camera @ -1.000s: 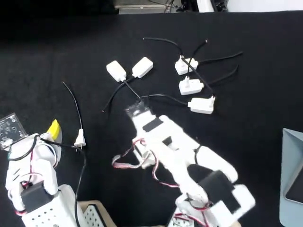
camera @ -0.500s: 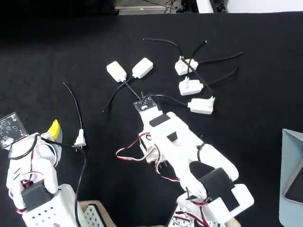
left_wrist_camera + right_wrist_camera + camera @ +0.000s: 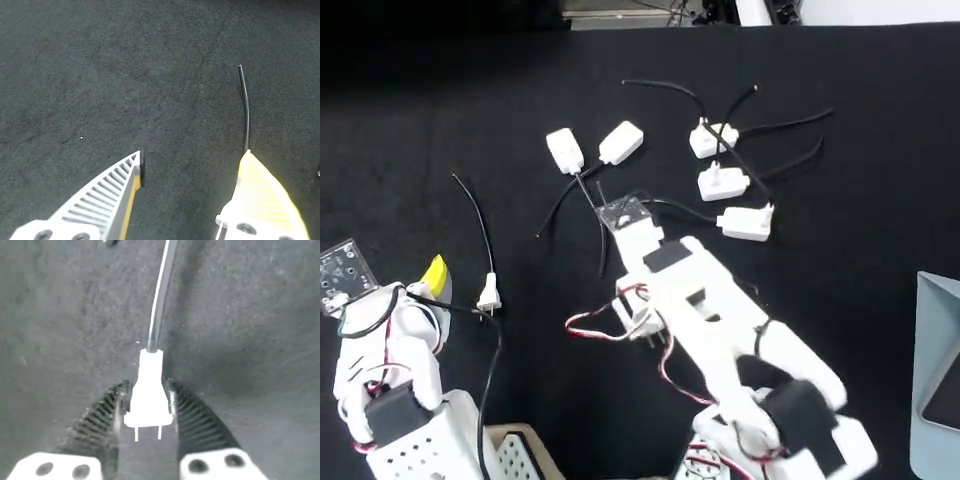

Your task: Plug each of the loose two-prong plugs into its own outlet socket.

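My right gripper [image 3: 146, 386] is shut on a white two-prong plug [image 3: 148, 402], prongs pointing back at the wrist, its cord [image 3: 161, 295] running away over the black cloth. From above, the right gripper [image 3: 623, 213] sits mid-table, just short of two white outlet blocks [image 3: 565, 148] [image 3: 620, 142]. Three more white blocks [image 3: 722, 182] with black cords lie to its far right. A second loose plug [image 3: 488, 295] lies beside my left gripper [image 3: 430, 280]. The left gripper [image 3: 193, 152] is open over bare cloth, a black cord end [image 3: 245, 105] ahead of its yellow finger.
Black cloth covers the table [image 3: 840, 300]. A grey-blue bin [image 3: 935, 380] stands at the right edge. A cardboard edge [image 3: 515, 445] shows between the arm bases. Loose black cords [image 3: 775, 125] cross around the far blocks.
The right arm has carried its plug farther from its base, toward the outlet blocks, and the plug's cord now trails along the arm's left side. The left arm has kept still.
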